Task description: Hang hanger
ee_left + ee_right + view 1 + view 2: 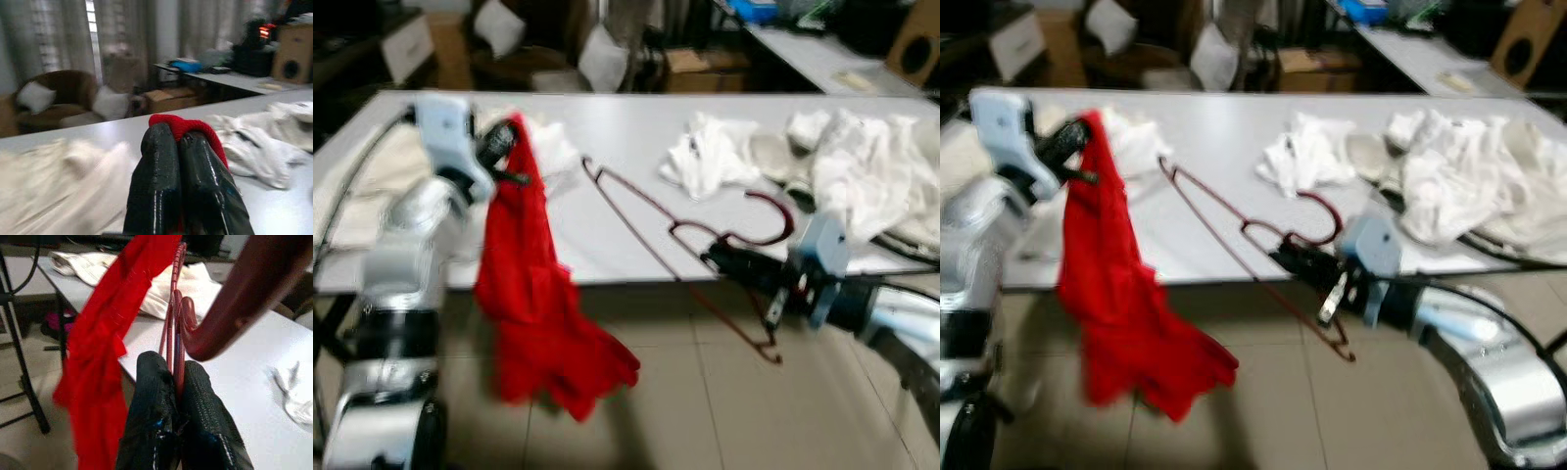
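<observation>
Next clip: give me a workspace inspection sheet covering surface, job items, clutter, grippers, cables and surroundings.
Surface: grey table, mostly bare in the middle.
Job's things: dark red hanger slanting over the table's front edge; red garment hanging down in front of the table.
Clutter: white clothes piled at the table's right, more at its left.
Grippers: left gripper shut on the garment; right gripper shut on the hanger near its hook.
Cables: black cable beside the left arm.
Surroundings: armchair with cushions, second table, speaker, tiled floor.
</observation>
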You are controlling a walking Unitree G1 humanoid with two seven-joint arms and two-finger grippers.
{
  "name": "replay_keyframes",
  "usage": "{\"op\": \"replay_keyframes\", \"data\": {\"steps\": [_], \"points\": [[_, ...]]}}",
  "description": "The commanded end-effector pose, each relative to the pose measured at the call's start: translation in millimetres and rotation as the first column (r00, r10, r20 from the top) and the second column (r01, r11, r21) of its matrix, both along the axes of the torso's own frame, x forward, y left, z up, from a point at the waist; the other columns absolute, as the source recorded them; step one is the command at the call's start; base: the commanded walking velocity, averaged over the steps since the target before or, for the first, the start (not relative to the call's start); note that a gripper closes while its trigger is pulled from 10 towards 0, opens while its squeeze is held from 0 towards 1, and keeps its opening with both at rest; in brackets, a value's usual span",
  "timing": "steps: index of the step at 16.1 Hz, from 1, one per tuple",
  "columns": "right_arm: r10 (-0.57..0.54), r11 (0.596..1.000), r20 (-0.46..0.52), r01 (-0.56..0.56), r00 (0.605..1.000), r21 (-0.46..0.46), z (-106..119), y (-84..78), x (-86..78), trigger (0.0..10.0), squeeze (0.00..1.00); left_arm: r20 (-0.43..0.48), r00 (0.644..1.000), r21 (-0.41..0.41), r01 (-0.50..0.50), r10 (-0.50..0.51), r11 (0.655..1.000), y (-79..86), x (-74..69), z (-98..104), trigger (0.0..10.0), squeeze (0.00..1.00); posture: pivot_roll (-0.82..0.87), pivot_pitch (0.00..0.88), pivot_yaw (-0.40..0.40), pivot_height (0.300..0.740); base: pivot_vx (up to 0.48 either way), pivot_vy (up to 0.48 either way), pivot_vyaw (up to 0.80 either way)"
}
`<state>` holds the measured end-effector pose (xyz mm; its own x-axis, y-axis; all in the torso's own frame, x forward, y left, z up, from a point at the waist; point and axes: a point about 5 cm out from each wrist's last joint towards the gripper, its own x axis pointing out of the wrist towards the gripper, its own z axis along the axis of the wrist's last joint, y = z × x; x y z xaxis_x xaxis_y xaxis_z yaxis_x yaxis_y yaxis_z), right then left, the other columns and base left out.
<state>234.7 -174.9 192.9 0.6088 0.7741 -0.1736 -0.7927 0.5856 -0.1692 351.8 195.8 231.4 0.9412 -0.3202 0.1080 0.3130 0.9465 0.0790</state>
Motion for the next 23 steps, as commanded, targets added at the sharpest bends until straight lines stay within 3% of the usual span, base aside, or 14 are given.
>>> {"op": "replay_keyframes", "data": {"steps": [1,7,8,10,12,14,17,19,23], "points": [[0.032,0.999,0.009,-0.032,0.999,0.019,4,7.1,-0.5,10.0,0.00,0.046,0.999,0.021,-0.009,0.008,1.000,7.0,0.0,13,10.0,0.00,-0.05,0.000,0.004,0.740,0.352,0.000,0.80],[0.135,0.990,-0.048,-0.134,0.990,0.033,7,2.9,-12.2,10.0,0.00,0.068,0.998,0.061,0.002,-0.006,0.998,13.6,11.8,28,10.0,0.00,-0.05,0.000,0.013,0.740,0.351,0.000,0.13],[0.214,0.976,-0.089,-0.210,0.973,0.053,9,4.2,-20.0,10.0,0.00,0.078,0.997,0.070,0.010,-0.016,0.998,13.4,12.9,31,10.0,0.00,-0.05,0.000,0.012,0.740,0.349,0.000,0.00],[0.272,0.962,-0.121,-0.265,0.955,0.066,10,5.8,-26.0,10.0,0.00,0.082,0.996,0.074,0.029,-0.035,0.997,11.3,14.8,34,10.0,0.00,-0.04,0.000,0.007,0.740,0.354,0.000,0.00],[0.254,0.967,-0.123,-0.254,0.959,0.014,11,-1.9,-24.4,10.0,0.00,0.066,0.997,0.100,0.041,-0.048,0.994,9.3,19.9,32,10.0,0.00,-0.03,0.000,0.003,0.740,0.349,0.000,0.00],[0.244,0.970,-0.112,-0.240,0.963,0.041,19,-8.9,-22.2,10.0,0.00,0.031,0.998,0.168,0.050,-0.056,0.985,7.4,22.7,22,10.0,0.00,-0.04,0.000,0.009,0.740,0.349,0.000,0.00],[0.305,0.952,-0.141,-0.299,0.942,0.065,20,-4.9,-27.8,10.0,0.00,0.050,0.992,0.135,0.112,-0.119,0.985,-8.6,24.3,29,10.0,0.00,-0.04,0.000,0.009,0.740,0.329,0.000,0.00],[0.306,0.951,-0.174,-0.308,0.936,0.013,8,4.7,-24.4,10.0,0.00,0.116,0.963,0.048,0.241,-0.245,0.969,-35.6,21.2,55,10.0,0.00,-0.04,0.000,0.008,0.740,0.133,0.000,0.00],[0.287,0.956,-0.145,-0.293,0.947,-0.017,5,17.5,-10.5,10.0,0.00,0.222,0.896,-0.026,0.400,-0.385,0.916,-64.3,7.7,90,10.0,0.00,-0.03,0.000,0.003,0.740,0.000,0.000,0.00]]}}
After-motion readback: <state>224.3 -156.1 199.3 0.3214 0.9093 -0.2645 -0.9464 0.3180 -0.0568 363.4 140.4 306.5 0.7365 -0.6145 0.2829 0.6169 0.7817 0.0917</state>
